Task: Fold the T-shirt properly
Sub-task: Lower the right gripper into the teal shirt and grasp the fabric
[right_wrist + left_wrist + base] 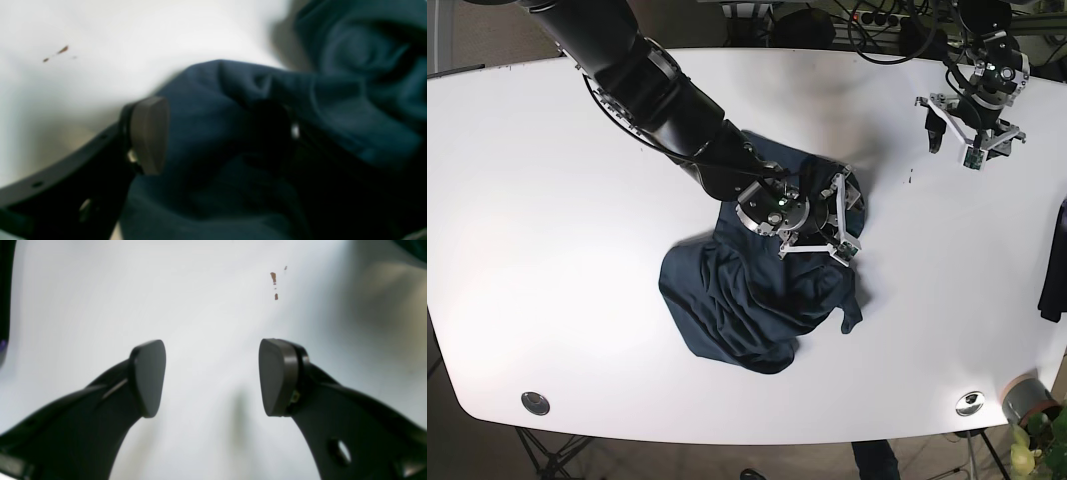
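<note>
A crumpled dark navy cotton T-shirt (757, 290) lies bunched in a heap near the middle of the broad white oval table (547, 250), its lower part spread toward the table's near edge in the base view. The right gripper (839, 215), at the end of a thick black arm reaching in from the far left corner, sits down on the upper right part of the heap; the right wrist view shows its grey fingertip pad (148, 133) pressed against a rounded fold of the navy cloth, while the opposite finger is buried in dark fabric, so the jaws stand parted with cloth bunched between them rather than pinched tight. The left gripper (211, 376) hovers over bare white tabletop well apart from the shirt, near the table's far right corner, its two black fingers spread wide with nothing between them. A few small brown specks (274, 281) mark the white surface just beyond it.
</note>
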`<state>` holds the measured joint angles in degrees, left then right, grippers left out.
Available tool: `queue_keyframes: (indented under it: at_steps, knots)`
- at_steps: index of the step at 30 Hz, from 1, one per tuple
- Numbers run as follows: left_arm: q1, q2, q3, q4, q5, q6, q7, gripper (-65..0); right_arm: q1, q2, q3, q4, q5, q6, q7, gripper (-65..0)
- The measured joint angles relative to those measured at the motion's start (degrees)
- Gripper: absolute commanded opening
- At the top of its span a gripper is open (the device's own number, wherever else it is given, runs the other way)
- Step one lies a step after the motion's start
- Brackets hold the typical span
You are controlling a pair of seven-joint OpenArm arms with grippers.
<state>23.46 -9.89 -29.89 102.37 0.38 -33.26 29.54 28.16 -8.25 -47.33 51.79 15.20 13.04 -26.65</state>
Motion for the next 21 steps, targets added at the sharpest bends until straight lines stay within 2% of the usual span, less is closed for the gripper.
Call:
queue_keyframes:
  at_steps: [11, 14, 16, 18, 21]
  knots:
    - [0.0, 0.0, 0.0, 0.0, 0.0, 0.0, 0.0, -25.7, 0.2, -0.3, 0.0, -5.5, 0.0, 0.02, 7.3, -24.3]
    - [0.0, 0.0, 0.0, 0.0, 0.0, 0.0, 0.0, -25.7, 0.0, -0.4, 0.0, -5.5, 0.0, 0.02, 7.6, -24.9]
    - [0.0, 0.0, 0.0, 0.0, 0.0, 0.0, 0.0, -25.7, -0.4, -0.4, 0.0, -5.5, 0.0, 0.0, 7.9, -29.6]
    - [0.0, 0.0, 0.0, 0.0, 0.0, 0.0, 0.0, -25.7, -0.9, -0.4, 0.1, -5.4, -0.1, -0.59, 8.7, -37.3]
    - [0.0, 0.0, 0.0, 0.0, 0.0, 0.0, 0.0, -25.7, -2.0, 0.0, 0.1, -3.9, -0.2, -1.03, 8.4, -53.7]
